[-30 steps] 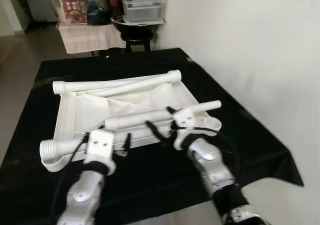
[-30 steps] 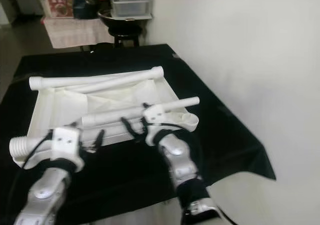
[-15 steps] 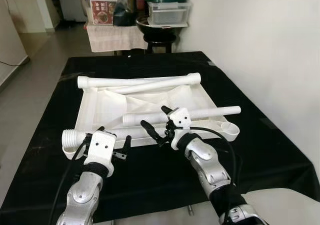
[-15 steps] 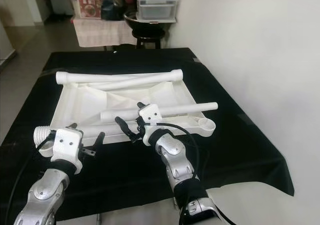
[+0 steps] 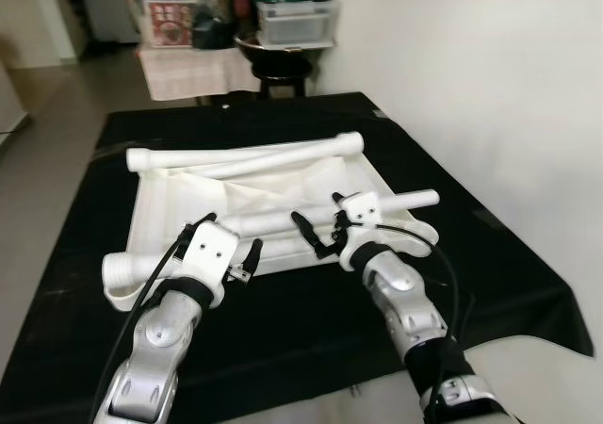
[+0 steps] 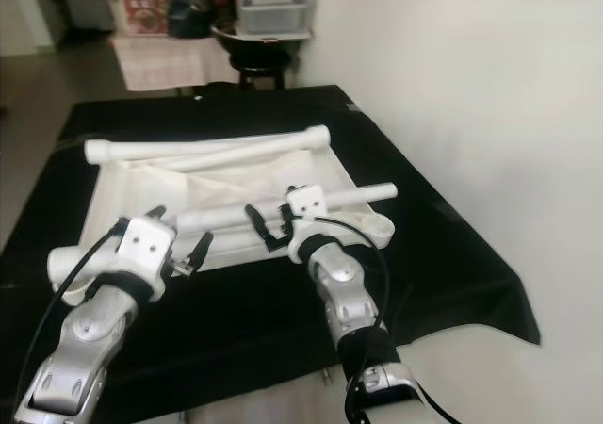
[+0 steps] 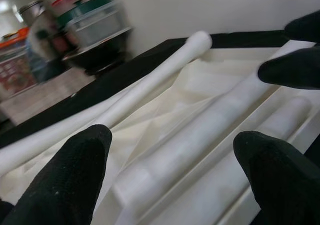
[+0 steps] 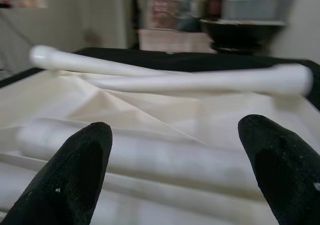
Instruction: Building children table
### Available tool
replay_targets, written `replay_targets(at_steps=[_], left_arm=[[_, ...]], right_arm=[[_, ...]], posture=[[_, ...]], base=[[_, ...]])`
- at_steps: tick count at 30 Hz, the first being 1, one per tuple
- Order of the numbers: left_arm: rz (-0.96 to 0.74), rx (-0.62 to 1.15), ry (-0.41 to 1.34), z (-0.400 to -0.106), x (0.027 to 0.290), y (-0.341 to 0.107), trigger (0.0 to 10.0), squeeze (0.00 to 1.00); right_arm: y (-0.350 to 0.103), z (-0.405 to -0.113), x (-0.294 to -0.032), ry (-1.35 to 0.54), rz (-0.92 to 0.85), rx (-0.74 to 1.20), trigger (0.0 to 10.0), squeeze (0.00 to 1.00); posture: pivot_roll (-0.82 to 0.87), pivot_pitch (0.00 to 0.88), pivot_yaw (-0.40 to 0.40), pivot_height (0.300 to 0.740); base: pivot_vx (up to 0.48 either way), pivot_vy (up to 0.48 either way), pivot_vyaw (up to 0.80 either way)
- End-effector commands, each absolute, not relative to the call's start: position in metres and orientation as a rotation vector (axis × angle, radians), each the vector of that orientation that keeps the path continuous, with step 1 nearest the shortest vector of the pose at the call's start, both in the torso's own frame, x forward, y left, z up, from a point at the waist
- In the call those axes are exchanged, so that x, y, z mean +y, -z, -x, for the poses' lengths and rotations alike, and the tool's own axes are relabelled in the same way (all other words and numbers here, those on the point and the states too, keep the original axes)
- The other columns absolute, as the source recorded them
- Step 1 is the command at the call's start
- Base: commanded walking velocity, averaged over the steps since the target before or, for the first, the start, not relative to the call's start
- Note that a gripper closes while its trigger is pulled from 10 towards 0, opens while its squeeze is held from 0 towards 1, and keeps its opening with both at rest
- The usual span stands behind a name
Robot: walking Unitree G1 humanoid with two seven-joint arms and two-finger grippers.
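The left end effector (image 5: 229,252) is hovering with its fingers spread apart over the near left edge of the white tabletop panel (image 5: 179,203), which is lying flat on the black-draped worktop (image 5: 490,254). White table legs (image 5: 245,155) are resting across the panel. The right end effector (image 5: 318,228) is also gaping open, poised just above the loose leg (image 5: 273,221) lying across the panel's near side.
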State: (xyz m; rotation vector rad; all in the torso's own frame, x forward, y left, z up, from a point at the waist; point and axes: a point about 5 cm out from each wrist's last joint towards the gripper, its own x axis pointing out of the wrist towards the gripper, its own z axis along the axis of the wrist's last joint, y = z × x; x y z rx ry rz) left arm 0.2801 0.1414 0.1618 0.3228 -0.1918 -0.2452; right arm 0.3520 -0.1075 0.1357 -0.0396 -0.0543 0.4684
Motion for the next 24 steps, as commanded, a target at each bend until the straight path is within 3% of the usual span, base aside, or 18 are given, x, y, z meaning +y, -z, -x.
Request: replay_targets(at_steps=[1,10,24], left_arm=[[-0.358,-0.202,0.253,-0.285,0.144,-0.164,10.0,0.00],[-0.449,-0.306,0.308,-0.302,0.150,-0.191,10.0,0.00],[-0.525,-0.295,0.523,-0.324,0.153,-0.218,10.0,0.00]], right_arm=[[-0.135,-0.352,-0.109,-0.457,0.022,-0.049,10.0,0.00],[-0.135,-0.351,-0.106,-0.449,0.008,-0.049,10.0,0.00],[-0.136,-0.351,-0.111,-0.423,0.013,-0.043,10.0,0.00]], posture=[[-0.14,0.000,-0.031,0.740],[-0.15,0.000,-0.024,0.740],[-0.17,0.000,-0.014,0.740]], base=[[0.000,0.000,-0.80],[0.000,0.000,-0.80],[0.000,0.000,-0.80]])
